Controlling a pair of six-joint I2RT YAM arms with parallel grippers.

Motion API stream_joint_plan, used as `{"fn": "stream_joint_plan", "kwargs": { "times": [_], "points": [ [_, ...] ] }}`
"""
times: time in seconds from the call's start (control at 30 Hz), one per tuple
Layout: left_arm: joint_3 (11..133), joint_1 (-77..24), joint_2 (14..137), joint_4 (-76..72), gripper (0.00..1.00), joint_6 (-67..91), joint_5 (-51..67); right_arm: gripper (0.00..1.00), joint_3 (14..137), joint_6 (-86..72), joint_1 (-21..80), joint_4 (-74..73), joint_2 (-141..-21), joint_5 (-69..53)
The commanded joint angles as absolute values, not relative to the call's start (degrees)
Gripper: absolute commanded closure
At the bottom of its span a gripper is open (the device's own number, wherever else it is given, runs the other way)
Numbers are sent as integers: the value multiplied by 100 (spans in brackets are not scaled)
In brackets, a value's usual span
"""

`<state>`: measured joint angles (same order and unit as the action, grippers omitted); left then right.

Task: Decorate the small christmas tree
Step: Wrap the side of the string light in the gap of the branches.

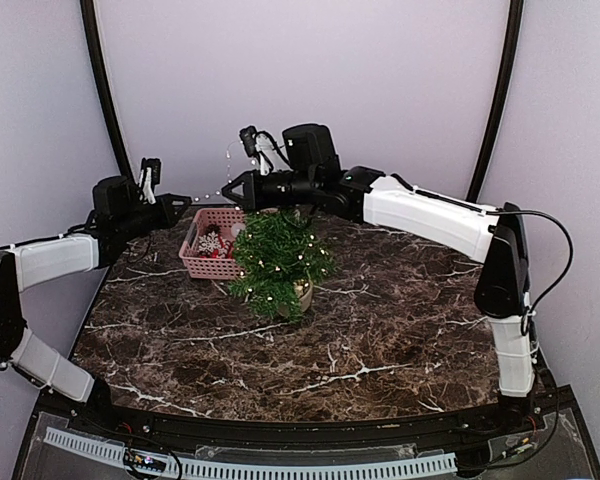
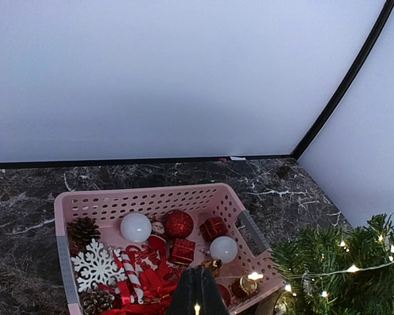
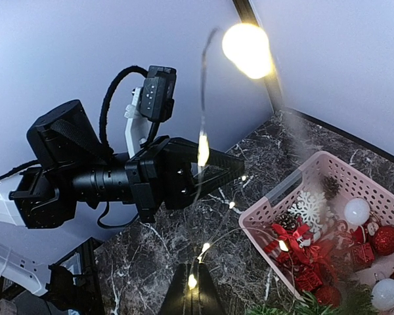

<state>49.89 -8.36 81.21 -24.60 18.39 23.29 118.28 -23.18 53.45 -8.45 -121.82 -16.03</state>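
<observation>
The small christmas tree, beside pink basket, carries light string.

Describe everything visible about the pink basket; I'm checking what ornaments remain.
The pink basket is rectangular, seemingly plastic, with perforated walls. It sits upright on the dark marble table, beyond and left of the small christmas tree, whose branches overlap one corner; contact is unclear. Inside lie white balls, a red glitter ball, red gift boxes, a white snowflake and pine cones.

Lit small christmas tree on marble table, pink basket just beside
</observation>
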Motion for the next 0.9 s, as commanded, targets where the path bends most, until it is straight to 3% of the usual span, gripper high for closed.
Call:
{"fn": "stream_joint_plan", "kwargs": {
  "times": [0.0, 0.47, 0.87],
  "points": [
    [4826, -765, 7861, -2335, 100, 1860, 2362, 100, 11923, -2318, 5416, -595, -11933, -1527],
    [5060, -765, 7833, -2406, 100, 1721, 3193, 100, 11848, -1583, 5272, -1136, -11557, -33],
    [4984, -765, 7653, -2312, 100, 1833, 2604, 100, 12247, -2001, 5387, -826, -11774, -841]
  ]
}}
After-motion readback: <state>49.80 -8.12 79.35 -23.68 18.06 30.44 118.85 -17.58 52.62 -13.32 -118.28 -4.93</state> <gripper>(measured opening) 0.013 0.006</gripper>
